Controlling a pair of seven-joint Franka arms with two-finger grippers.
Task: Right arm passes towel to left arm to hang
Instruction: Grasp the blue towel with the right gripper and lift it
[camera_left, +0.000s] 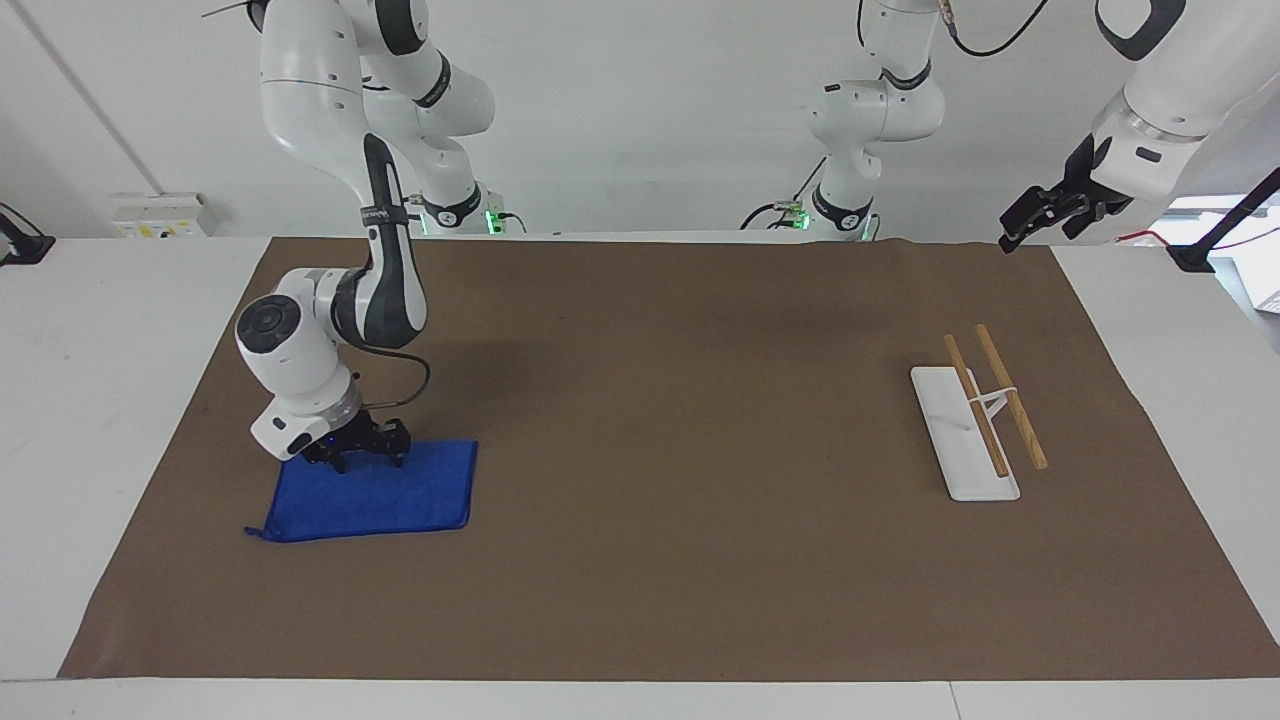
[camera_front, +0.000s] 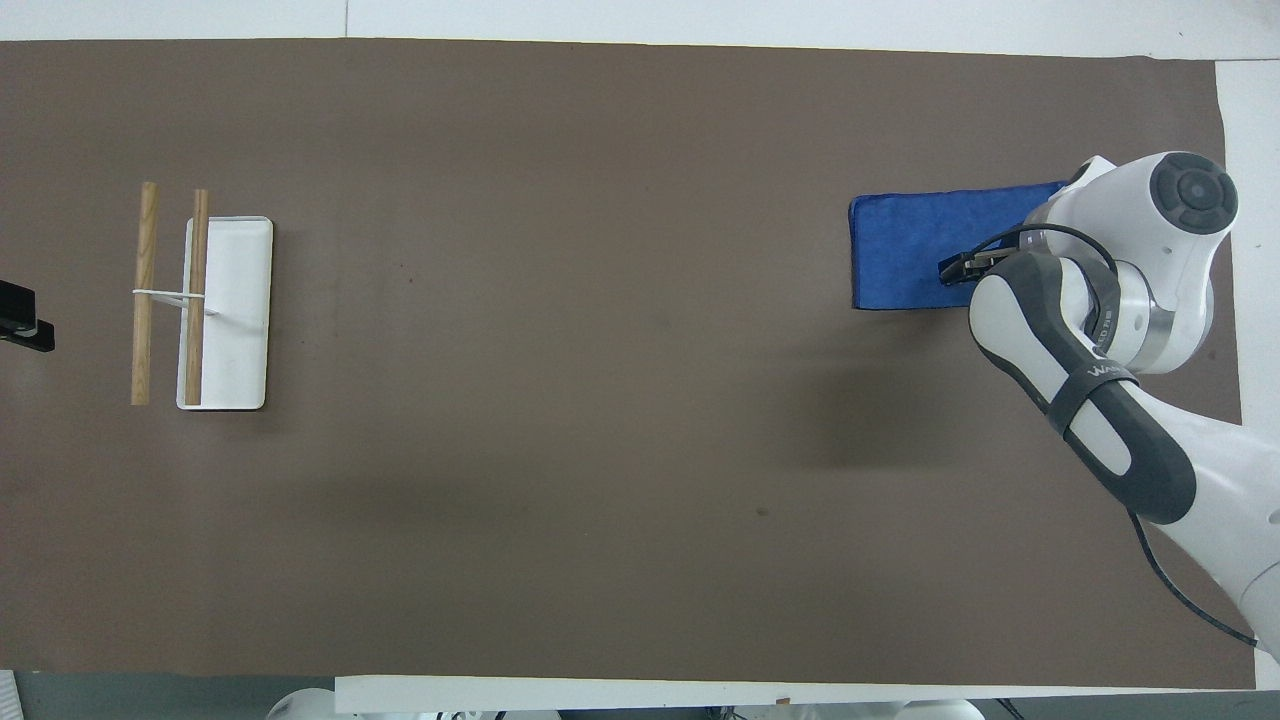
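Note:
The bright blue towel (camera_left: 400, 495) lies flat on the brown mat toward the right arm's end of the table; it also shows in the overhead view (camera_front: 900, 250). My right gripper (camera_left: 368, 461) is down on the towel's edge nearest the robots, with its fingers spread and their tips touching the cloth. In the overhead view the right gripper (camera_front: 958, 268) sits over the towel, and its wrist hides the towel's loop corner. My left gripper (camera_left: 1040, 215) waits, raised, over the table's end past the mat; only its tip (camera_front: 22, 320) shows in the overhead view.
A white rack (camera_left: 962, 440) with two wooden rods stands on the mat (camera_left: 680, 400) toward the left arm's end; it also shows in the overhead view (camera_front: 235, 310). White table surface borders the mat.

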